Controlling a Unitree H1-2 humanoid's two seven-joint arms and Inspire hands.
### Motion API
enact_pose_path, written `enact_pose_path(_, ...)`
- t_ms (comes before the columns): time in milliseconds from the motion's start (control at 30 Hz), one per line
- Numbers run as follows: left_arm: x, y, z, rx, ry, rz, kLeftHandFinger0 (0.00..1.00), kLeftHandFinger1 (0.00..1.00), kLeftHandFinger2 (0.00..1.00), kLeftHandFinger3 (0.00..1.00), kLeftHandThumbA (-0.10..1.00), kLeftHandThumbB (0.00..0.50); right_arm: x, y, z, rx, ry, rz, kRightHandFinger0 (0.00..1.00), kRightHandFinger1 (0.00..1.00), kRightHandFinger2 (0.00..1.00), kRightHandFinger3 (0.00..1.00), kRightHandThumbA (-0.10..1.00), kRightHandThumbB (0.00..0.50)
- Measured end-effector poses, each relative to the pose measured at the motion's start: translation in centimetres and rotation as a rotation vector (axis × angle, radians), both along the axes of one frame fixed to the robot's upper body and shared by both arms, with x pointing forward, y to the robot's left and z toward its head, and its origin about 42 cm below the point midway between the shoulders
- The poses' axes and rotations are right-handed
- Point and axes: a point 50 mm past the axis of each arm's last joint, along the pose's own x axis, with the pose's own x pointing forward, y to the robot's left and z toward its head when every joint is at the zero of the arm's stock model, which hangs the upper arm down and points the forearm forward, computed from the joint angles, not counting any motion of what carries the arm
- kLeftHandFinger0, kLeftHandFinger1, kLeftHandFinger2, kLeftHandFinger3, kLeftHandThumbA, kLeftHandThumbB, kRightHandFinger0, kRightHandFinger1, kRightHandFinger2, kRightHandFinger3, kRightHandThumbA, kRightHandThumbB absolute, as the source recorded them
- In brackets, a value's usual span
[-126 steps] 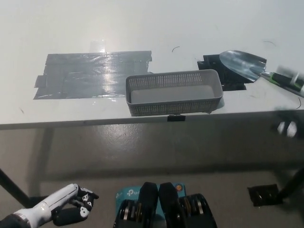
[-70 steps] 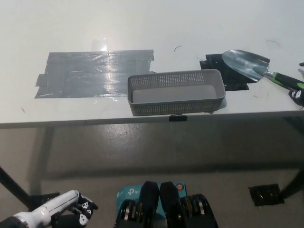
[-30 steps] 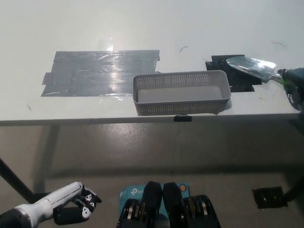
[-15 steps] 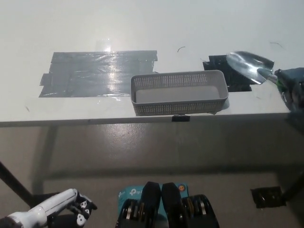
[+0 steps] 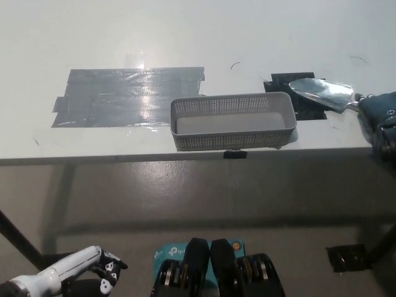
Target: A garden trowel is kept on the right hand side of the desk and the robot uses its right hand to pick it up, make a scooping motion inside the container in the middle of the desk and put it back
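**Head view: trowel in right hand, beside container**

Garden trowel (image 5: 323, 93): metal blade showing over black tape patch (image 5: 297, 102), just right of the container (image 5: 232, 121); handle hidden in the black right hand (image 5: 378, 121), fingers wrapped round it. Likely rigid, moderately heavy, blade smooth; best held by the handle. Container: grey mesh plastic, probably light, may slide. Left hand (image 5: 93, 272): in front of desk (image 5: 185, 31); fingers partly curled. Legible writing: "tp-link" on the teal box.

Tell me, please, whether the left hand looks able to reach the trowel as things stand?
Probably not: the left hand is in front of the desk, while the trowel sits far across at the right hand.
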Motion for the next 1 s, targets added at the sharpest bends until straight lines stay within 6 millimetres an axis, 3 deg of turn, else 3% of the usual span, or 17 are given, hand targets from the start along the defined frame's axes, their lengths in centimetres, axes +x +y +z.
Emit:
enact_pose_path(33,0.0,0.0,0.0,0.000,0.001,-0.001,0.78,0.72,0.78,0.79,1.00,0.500,-0.2,-0.2,-0.1,0.008,-0.015,0.007,0.15,0.24,0.43,0.80,0.34,0.000)
enact_pose_path(67,0.0,0.0,0.0,0.000,0.002,-0.002,0.76,0.71,0.78,0.79,1.00,0.496,-0.4,-0.3,-0.2,0.013,-0.025,0.011,0.01,0.05,0.27,0.65,0.16,0.000)
enact_pose_path(100,0.0,0.0,0.0,0.000,0.003,-0.004,0.76,0.71,0.78,0.79,1.00,0.498,-0.7,-0.4,-0.5,0.026,-0.036,0.016,0.00,0.04,0.25,0.61,0.10,0.000)
enact_pose_path(133,0.0,0.0,0.0,0.000,0.004,-0.005,0.74,0.70,0.77,0.78,1.00,0.500,-0.8,-0.5,-0.6,0.039,-0.052,0.020,0.03,0.08,0.27,0.31,-0.09,0.000)
enact_pose_path(200,0.0,0.0,0.0,0.000,0.005,-0.006,0.74,0.70,0.76,0.78,1.00,0.500,-1.3,-0.9,-1.0,0.085,-0.091,0.027,0.00,0.24,0.45,0.20,-0.10,0.000)
enact_pose_path(300,0.0,-0.1,0.0,0.001,0.007,-0.009,0.74,0.70,0.76,0.78,1.00,0.500,-2.1,-1.7,-1.6,0.163,-0.148,0.039,0.00,0.38,0.67,0.27,-0.10,0.000)
enact_pose_path(400,0.0,-0.1,-0.1,0.002,0.009,-0.009,0.76,0.71,0.76,0.77,1.00,0.500,-2.5,-2.0,-1.8,0.231,-0.203,0.050,0.00,0.34,0.63,0.32,-0.10,0.000)
enact_pose_path(433,-0.1,0.0,-0.1,0.002,0.010,-0.009,0.75,0.71,0.77,0.78,1.00,0.500,-2.7,-2.1,-1.9,0.254,-0.220,0.057,0.09,0.44,0.71,0.50,-0.10,0.000)
enact_pose_path(467,-0.1,0.0,-0.1,0.002,0.012,-0.009,0.73,0.70,0.76,0.78,1.00,0.500,-2.8,-2.1,-2.0,0.268,-0.230,0.060,0.02,0.31,0.50,0.43,-0.10,0.000)
enact_pose_path(500,-0.2,0.0,-0.2,0.002,0.013,-0.009,0.73,0.70,0.76,0.78,1.00,0.500,-3.0,-2.1,-2.0,0.287,-0.242,0.062,0.00,0.25,0.44,0.25,-0.10,0.000)
enact_pose_path(567,-0.3,0.0,-0.3,0.004,0.017,-0.008,0.72,0.70,0.77,0.79,1.00,0.500,-3.2,-2.1,-2.1,0.326,-0.270,0.064,0.00,0.27,0.54,0.18,-0.10,0.000)
enact_pose_path(600,-0.4,0.1,-0.3,0.005,0.019,-0.008,0.74,0.71,0.78,0.79,1.00,0.500,-3.2,-2.1,-2.2,0.341,-0.279,0.066,0.00,0.33,0.63,0.27,-0.10,0.000)
enact_pose_path(667,-0.5,0.2,-0.4,0.009,0.024,-0.006,0.74,0.71,0.77,0.79,1.00,0.500,-3.2,-2.1,-2.1,0.369,-0.297,0.066,0.00,0.35,0.62,0.34,-0.10,0.000)
enact_pose_path(700,-0.6,0.3,-0.4,0.010,0.025,-0.006,0.74,0.70,0.77,0.79,1.00,0.500,-3.2,-2.1,-2.0,0.378,-0.304,0.069,0.00,0.32,0.56,0.34,-0.10,0.000)
enact_pose_path(733,-0.6,0.3,-0.4,0.011,0.025,-0.006,0.74,0.71,0.76,0.78,1.00,0.500,-3.2,-2.0,-2.0,0.385,-0.309,0.070,0.02,0.28,0.46,0.49,-0.10,0.014)
enact_pose_path(800,-0.5,0.4,-0.4,0.014,0.025,-0.006,0.75,0.71,0.77,0.80,1.00,0.500,-3.2,-2.1,-2.0,0.401,-0.319,0.069,0.00,0.13,0.31,0.26,-0.10,0.000)
enact_pose_path(1000,-0.6,0.3,-0.2,0.019,0.021,-0.014,0.73,0.70,0.76,0.80,1.00,0.500,-3.4,-2.3,-2.1,0.424,-0.340,0.072,0.00,0.12,0.30,0.16,-0.10,0.000)
